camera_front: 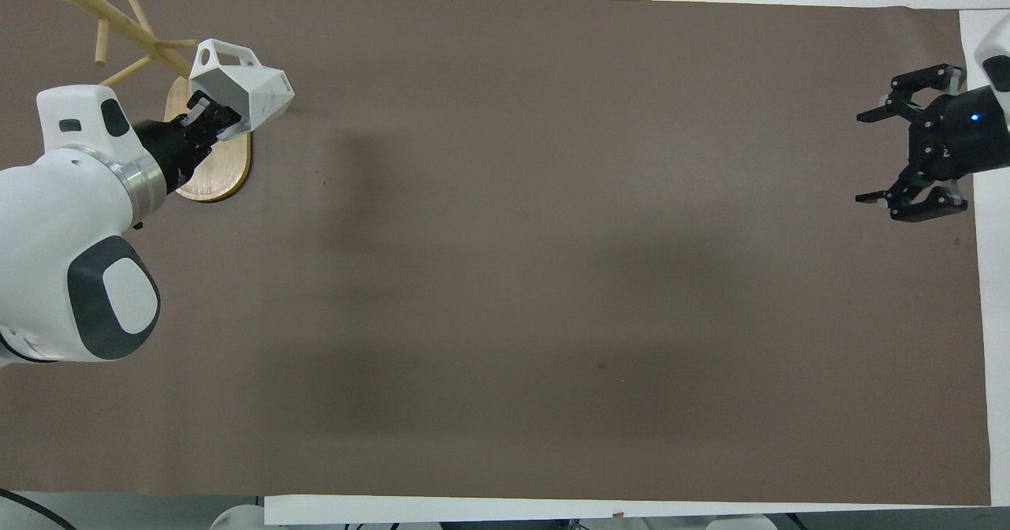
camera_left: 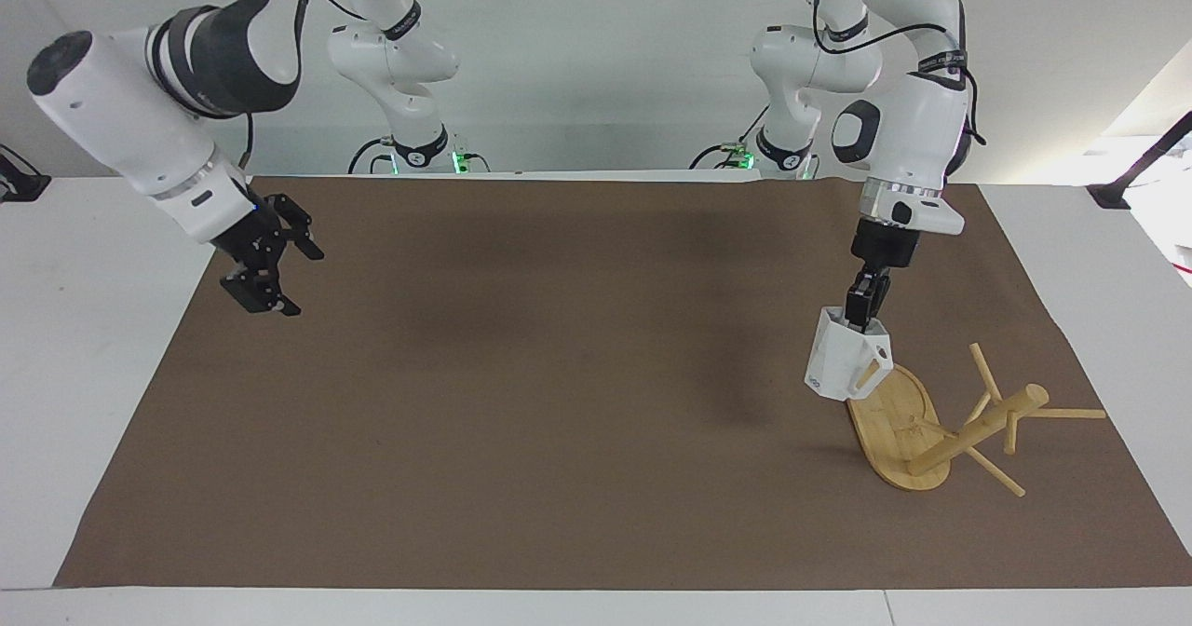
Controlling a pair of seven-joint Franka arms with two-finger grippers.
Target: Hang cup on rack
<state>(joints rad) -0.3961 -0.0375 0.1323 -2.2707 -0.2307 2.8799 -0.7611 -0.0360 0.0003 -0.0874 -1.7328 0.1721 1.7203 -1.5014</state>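
The white faceted cup [camera_left: 841,365] hangs in my left gripper [camera_left: 862,313], which is shut on its rim from above. The cup is tilted, with its handle turned toward the rack [camera_left: 973,428]. The bamboo rack stands on its oval base [camera_left: 889,412] near the left arm's end of the table. I hold the cup over the edge of that base. I cannot tell whether the handle touches a peg. In the overhead view the cup [camera_front: 245,92], left gripper [camera_front: 207,117] and rack [camera_front: 118,19] show the same. My right gripper [camera_left: 279,277] is open and empty, moving back over the mat's edge at its own end [camera_front: 874,154].
A brown mat [camera_left: 559,402] covers most of the white table [camera_left: 93,328]. The rack's thin pegs [camera_left: 1066,413] stick out toward the mat's corner at the left arm's end.
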